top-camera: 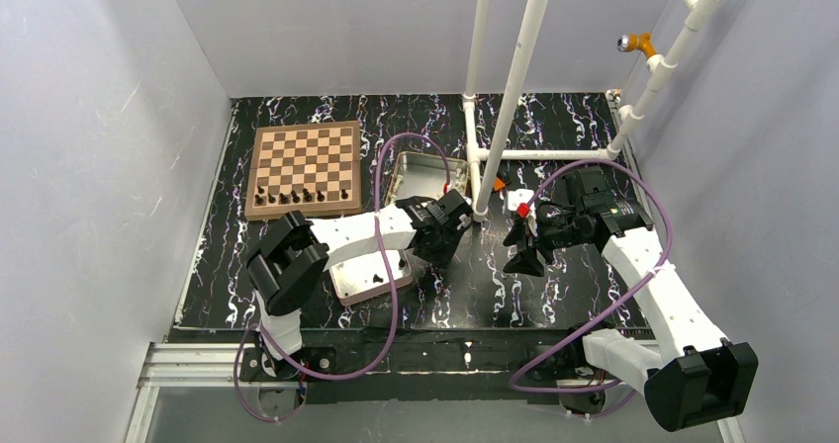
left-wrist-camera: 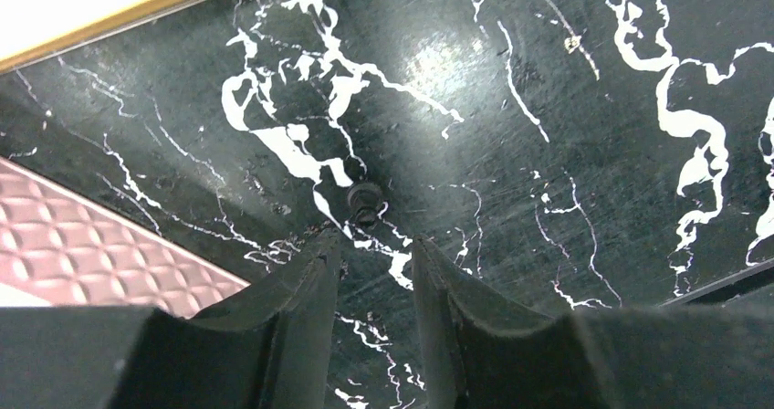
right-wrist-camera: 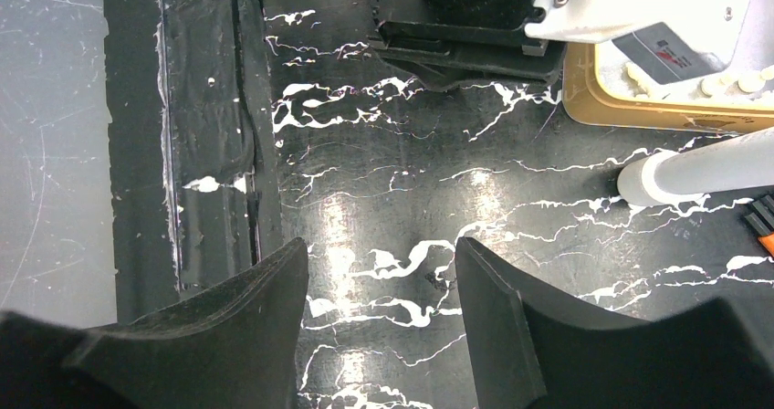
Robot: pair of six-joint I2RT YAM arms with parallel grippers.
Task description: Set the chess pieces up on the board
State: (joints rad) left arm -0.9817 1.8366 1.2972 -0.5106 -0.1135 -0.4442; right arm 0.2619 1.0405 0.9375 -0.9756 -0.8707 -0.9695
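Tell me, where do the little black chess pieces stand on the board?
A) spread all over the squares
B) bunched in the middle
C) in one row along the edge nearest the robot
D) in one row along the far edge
C: the chess pieces stand side by side in a single line along the near edge of the board.

The left arm (top-camera: 346,233) rises from its base to a raised black joint, then runs across toward the middle. Its wrist is bent so that the left tool (top-camera: 435,257) points steeply down. This tool's fingers (left-wrist-camera: 301,281) stand close together, a narrow gap between them and nothing in it. The right arm (top-camera: 658,285) folds out to the side of its base and comes forward and inward. It carries the right tool (top-camera: 522,255) tilted down, just to the right of the left tool. Its fingers (right-wrist-camera: 511,290) are spread wide, and the gap between them is bare.
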